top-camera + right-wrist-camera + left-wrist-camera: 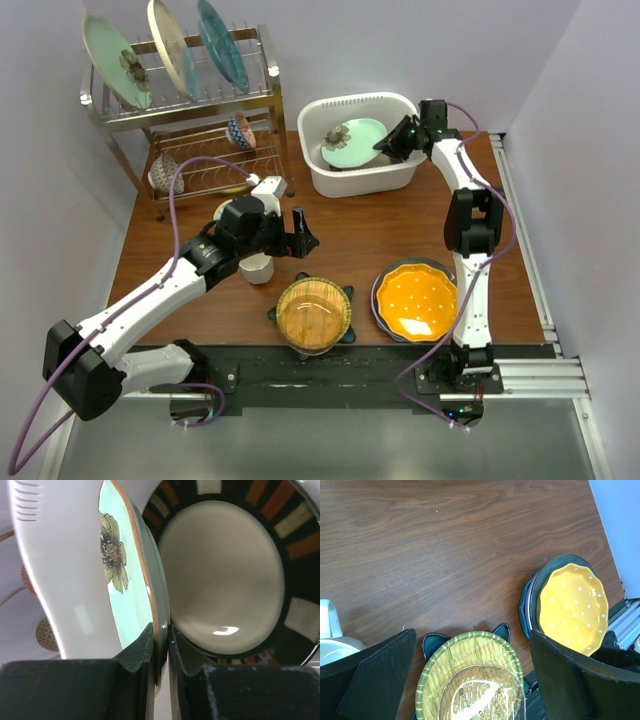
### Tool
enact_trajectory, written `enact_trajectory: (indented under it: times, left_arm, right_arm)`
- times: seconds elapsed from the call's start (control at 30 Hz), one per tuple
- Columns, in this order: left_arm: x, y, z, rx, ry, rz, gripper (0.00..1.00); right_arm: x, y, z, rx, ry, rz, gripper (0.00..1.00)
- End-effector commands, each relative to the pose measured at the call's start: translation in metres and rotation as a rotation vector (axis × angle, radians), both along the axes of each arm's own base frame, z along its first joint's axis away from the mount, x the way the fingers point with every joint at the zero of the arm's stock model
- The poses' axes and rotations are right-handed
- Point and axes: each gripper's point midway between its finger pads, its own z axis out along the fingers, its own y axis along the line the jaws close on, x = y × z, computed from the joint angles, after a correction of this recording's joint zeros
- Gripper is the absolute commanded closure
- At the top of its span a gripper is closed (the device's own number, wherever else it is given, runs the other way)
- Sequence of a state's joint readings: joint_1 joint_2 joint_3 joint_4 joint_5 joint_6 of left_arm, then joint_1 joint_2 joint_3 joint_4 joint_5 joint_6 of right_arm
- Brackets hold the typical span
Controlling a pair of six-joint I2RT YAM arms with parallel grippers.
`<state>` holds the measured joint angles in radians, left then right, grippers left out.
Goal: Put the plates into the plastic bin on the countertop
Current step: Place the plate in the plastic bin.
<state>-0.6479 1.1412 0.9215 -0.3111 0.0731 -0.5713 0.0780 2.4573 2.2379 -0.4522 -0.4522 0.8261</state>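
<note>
- mint flower plate [352, 141] sits tilted inside the plastic bin [340, 182], toward the far right corner of the worktop [370, 230]; its rim is pinched by the right hand [393, 143]; a black-striped plate [225, 565] lies under it in the bin
- left hand [303, 235] is spread wide with nothing held, hovering over the worktop's middle, just beside a white mug [257, 268]
- handling, judged: glazed ceramic, stiff, fairly heavy, slick, chip-prone; a rim pinch is the only workable hold; a plate may swing from so narrow a grip, so a slow lowering and a low release are advised
- remaining plates: amber plate [313, 313] on a teal star-shaped plate [343, 297] at the near edge, centre; orange dotted plate [417, 301] on a dark stack toward the near right corner; three more stand upright in the wire rack [190, 100] at the far left corner
- surface: smooth, flat wood-grain; stacked rims are slightly raised, so they can be got under
- room: pale walls close on three sides; the bin is little wider than a plate, so space inside is judged tight
</note>
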Motion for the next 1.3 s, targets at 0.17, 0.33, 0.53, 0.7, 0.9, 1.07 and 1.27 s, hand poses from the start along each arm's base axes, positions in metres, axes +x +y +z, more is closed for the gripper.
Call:
enact_trajectory:
  times: [0.17,0.33,0.53,0.7,0.9,1.07,1.27]
  left_arm:
    - [0.007,0.002,0.01,0.009,-0.046,0.002,0.0]
    - [0.007,0.003,0.01,0.008,-0.047,0.006,0.0]
    - [0.007,0.004,0.009,0.007,-0.042,0.009,0.0]
    - [0.005,0.004,0.009,0.009,-0.04,0.009,0.0]
    - [0.005,0.006,0.011,0.006,-0.043,0.015,0.0]
    - [0.004,0.007,0.011,0.004,-0.043,0.016,0.0]
    - [0.002,0.008,0.013,-0.002,-0.048,0.017,0.0]
  right_arm:
    - [0.015,-0.001,0.048,0.058,-0.148,0.014,1.0]
    - [0.014,0.0,0.042,0.057,-0.141,0.018,0.95]
    - [0.012,-0.003,0.038,0.048,-0.132,0.021,0.78]
    - [0.008,-0.006,0.031,0.039,-0.112,0.019,0.65]
    - [0.003,-0.01,0.028,0.022,-0.102,0.025,0.61]
    - [-0.005,-0.016,0.019,-0.027,-0.062,0.032,0.48]
    - [-0.017,-0.026,0.009,-0.099,-0.02,0.037,0.37]
